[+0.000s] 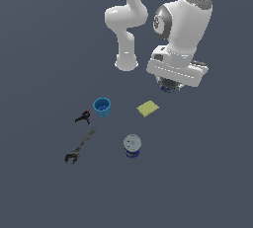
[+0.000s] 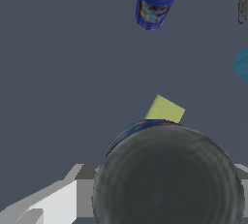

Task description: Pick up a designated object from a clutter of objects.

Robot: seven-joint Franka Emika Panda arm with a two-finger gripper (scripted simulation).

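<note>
Squat can (image 2: 167,179) under tilted wrist, above table, held between fingers (image 1: 169,87); arm bent over.

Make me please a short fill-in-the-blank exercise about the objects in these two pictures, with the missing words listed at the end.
1. The flat block lying near the arm is coloured ____.
2. The open cup is coloured ____.
3. In the exterior view, the wrench lies to the ____ of the tall can with the light grey lid.
4. In the wrist view, the dark round top of the small can partly hides the ____ block behind it.

Missing words: yellow; blue; left; yellow
</note>
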